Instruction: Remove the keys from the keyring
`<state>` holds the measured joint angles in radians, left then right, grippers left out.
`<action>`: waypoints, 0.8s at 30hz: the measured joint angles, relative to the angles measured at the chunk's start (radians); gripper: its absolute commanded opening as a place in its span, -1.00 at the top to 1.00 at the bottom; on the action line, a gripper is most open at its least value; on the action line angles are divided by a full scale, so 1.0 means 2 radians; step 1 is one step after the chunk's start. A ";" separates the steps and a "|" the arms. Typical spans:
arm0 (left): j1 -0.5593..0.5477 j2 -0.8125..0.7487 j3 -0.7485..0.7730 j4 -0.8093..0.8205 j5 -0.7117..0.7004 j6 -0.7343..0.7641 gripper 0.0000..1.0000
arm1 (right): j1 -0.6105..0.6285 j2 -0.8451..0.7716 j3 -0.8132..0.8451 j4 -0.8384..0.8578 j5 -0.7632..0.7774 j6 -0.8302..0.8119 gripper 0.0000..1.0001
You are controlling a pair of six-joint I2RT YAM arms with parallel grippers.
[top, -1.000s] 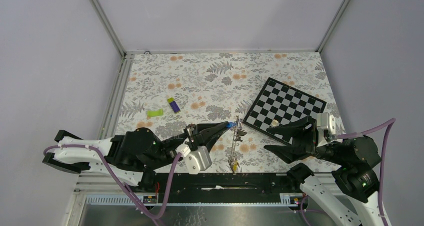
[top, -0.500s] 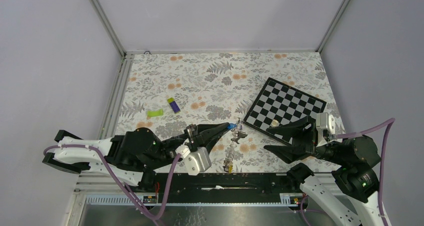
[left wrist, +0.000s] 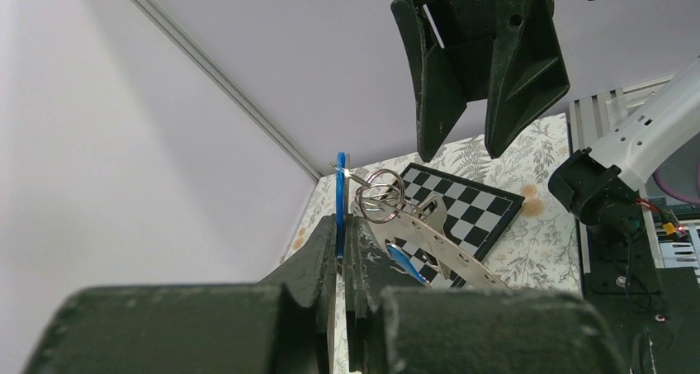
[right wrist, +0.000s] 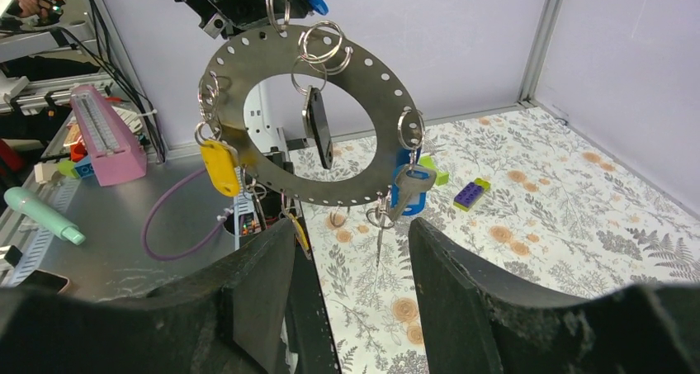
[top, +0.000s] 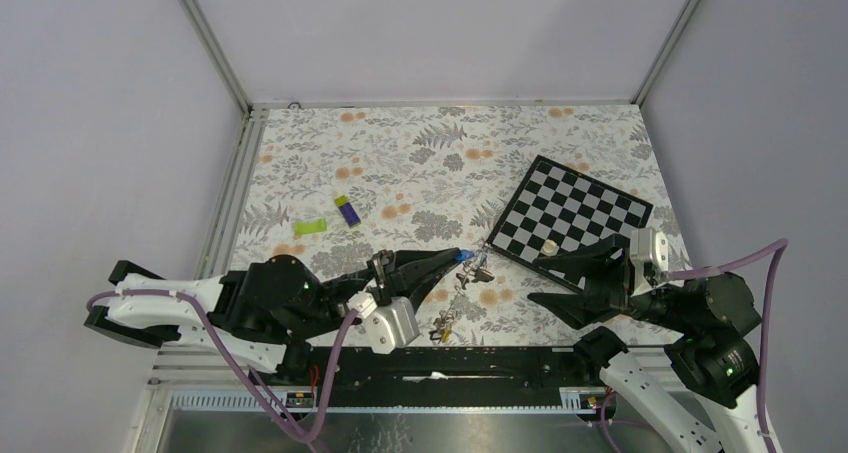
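Keys [right wrist: 410,180] hang all round the keyring [right wrist: 330,188], a flat grey disc with a wide hole and small holes along its rim. It hangs in the air off the table [top: 420,163], between the two arms and near the table's front edge. The left gripper [left wrist: 342,225] is clamped shut on a blue key [left wrist: 340,184] at the top of the ring, the head squeezed between its two fingers, and the whole ring dangles from that one grip. In the right wrist view the ring faces the camera almost square: a yellow-tagged key [right wrist: 221,166] hangs at its left side, a black key [right wrist: 318,126] hangs across the hole, and a silver key [right wrist: 413,178] hangs at the lower right with a second blue-headed key [right wrist: 402,199] behind it. From above, the ring shows edge-on and slanted, its lower end toward the arm bases. The right gripper [right wrist: 351,234] stands released, its fingers spread wide and holding nothing, pointed at the ring and apart from it. A chessboard [top: 575,213] lies on the table beyond the right gripper. A purple-and-green block [top: 348,211] and a loose green piece [top: 310,227] lie farther left, well apart from the ring.
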<state>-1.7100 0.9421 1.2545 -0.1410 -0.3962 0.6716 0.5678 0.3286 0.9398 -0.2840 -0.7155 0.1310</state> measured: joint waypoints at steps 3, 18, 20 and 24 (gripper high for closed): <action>0.000 -0.002 0.000 0.000 0.006 -0.002 1.00 | 0.000 0.000 0.000 -0.004 0.000 -0.002 -0.21; 0.000 -0.012 0.014 -0.012 0.057 -0.015 1.00 | 0.000 -0.005 0.000 -0.013 0.009 -0.015 -0.26; 0.000 -0.013 0.014 -0.017 0.065 -0.017 1.00 | 0.000 -0.005 0.000 -0.013 0.008 -0.015 -0.26; 0.000 -0.012 0.014 -0.027 0.078 -0.019 1.00 | 0.000 -0.004 0.001 -0.014 0.008 -0.015 -0.26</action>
<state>-1.7100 0.9173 1.2831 -0.1947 -0.2405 0.6338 0.5678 0.3199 0.9424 -0.3122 -0.7002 0.1001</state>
